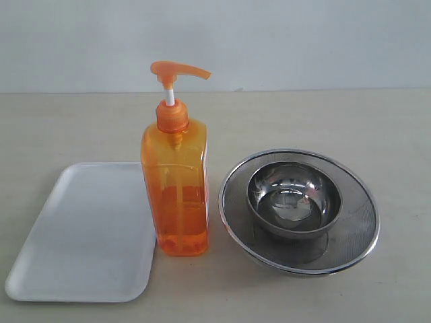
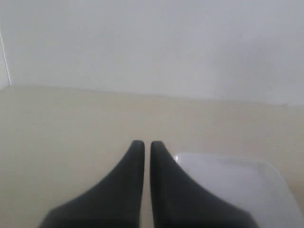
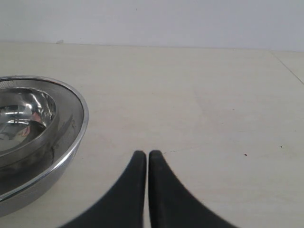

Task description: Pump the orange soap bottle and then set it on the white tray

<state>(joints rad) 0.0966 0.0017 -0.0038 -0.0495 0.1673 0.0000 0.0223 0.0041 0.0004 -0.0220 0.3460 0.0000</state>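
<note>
The orange soap bottle [image 1: 176, 195] stands upright on the table in the exterior view, its orange pump head [image 1: 176, 70] raised on a white stem. The white tray [image 1: 81, 235] lies flat just left of it, its right rim against the bottle's base. Neither gripper shows in the exterior view. In the left wrist view my left gripper [image 2: 143, 144] is shut with nothing held, and a corner of the white tray [image 2: 237, 183] lies beside it. In the right wrist view my right gripper [image 3: 143, 154] is shut and empty over bare table.
A round steel bowl [image 1: 293, 196] sits inside a mesh strainer [image 1: 357, 225] to the right of the bottle. The strainer's steel rim [image 3: 76, 137] also shows in the right wrist view, off to one side of the gripper. A pale wall backs the beige table.
</note>
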